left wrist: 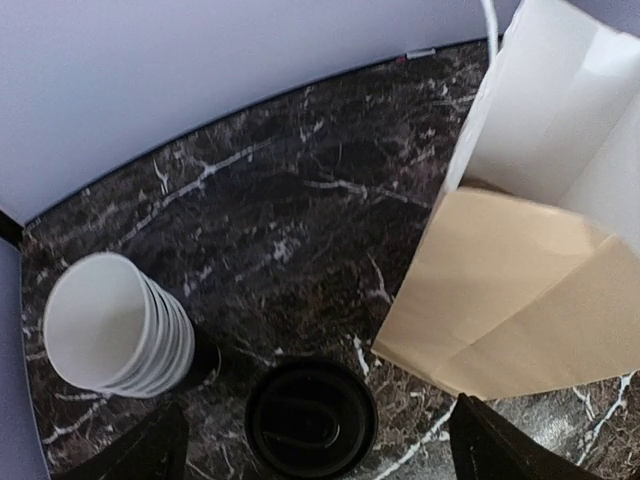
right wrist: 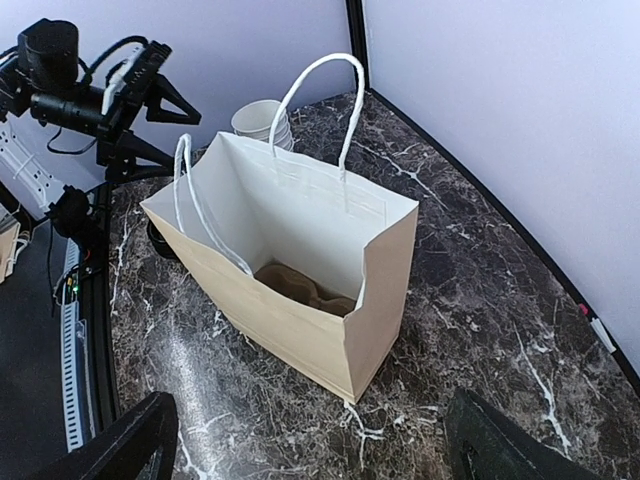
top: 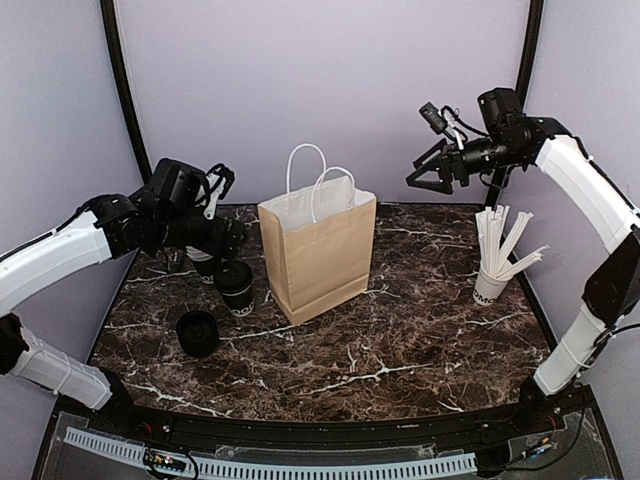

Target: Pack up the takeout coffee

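Centrally on the dark marble table [top: 400, 340] stands the tall brown paper bag with white cord handles [top: 318, 255], mouth open. The right gripper [top: 425, 178] hangs high at the far right, fingers spread, empty. The left gripper [top: 225, 243], fingers also wide apart, hovers over the small black paper takeout coffee cup with round black plastic lid [top: 236, 288], upright just left of the bag. Probably light, thin-walled and crushable: take its sides below the lid, gently.

Paper bag [left wrist: 500, 300] cut off at the right edge (left wrist view), cup stack [right wrist: 258, 118] half hidden behind it (right wrist view)
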Available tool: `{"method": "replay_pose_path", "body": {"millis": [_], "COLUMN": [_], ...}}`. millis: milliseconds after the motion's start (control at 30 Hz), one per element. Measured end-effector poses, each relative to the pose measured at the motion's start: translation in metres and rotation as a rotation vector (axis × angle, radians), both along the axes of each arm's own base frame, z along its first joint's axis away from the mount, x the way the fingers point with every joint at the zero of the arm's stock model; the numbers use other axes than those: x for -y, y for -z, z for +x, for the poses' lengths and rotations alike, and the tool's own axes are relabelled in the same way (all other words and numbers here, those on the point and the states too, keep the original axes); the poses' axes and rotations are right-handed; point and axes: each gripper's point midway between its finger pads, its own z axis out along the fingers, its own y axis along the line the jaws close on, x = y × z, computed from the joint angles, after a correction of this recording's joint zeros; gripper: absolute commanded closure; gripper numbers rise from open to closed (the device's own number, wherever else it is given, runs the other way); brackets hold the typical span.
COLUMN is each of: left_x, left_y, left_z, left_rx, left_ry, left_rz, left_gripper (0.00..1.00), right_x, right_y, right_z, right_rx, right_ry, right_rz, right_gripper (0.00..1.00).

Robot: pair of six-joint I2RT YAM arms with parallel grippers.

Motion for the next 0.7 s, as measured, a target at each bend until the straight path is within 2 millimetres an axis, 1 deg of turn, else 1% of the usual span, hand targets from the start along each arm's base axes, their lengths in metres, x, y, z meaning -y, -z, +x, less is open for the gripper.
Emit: {"method": "replay_pose_path", "body": {"millis": [133,233,300,400,600,700], "left_x": [-0.008,-0.005,-0.003,-0.003,-0.005,-0.008], "left_y": [0.048,0.074,0.086,0.095,0.093,0.096], "left_z": [0.006,0.014,0.015,0.012,0.009,0.005], "left_rx": [-0.216,-0.357,-0.423,-0.488,-0.542,-0.57], "left_ry": [-0.069,-0.109,-0.128,-0.149,-0.184,-0.196], "left_rz": [0.036,0.066,0.088,0.112,0.125,0.138], "left_gripper": [0.05,0.06,0.06,0.07,0.11,0.12], "right_x": [-0.01,-0.016,-0.019,-0.02,-0.019,-0.018], "right_y": [0.01,0.017,0.022,0.03,0.038,0.04], "right_z": [-0.005,-0.008,-0.01,-0.011,-0.011,-0.012], "right_rx": [-0.014,-0.014,-0.012,-0.018,-0.025,-0.024], "right_ry": [-0.016,-0.024,-0.028,-0.028,-0.017,-0.016], "right_rz": [-0.018,-0.045,-0.061,-0.08,-0.104,-0.109], "right_gripper": [0.05,0.05,0.05,0.05,0.05,0.05]}}
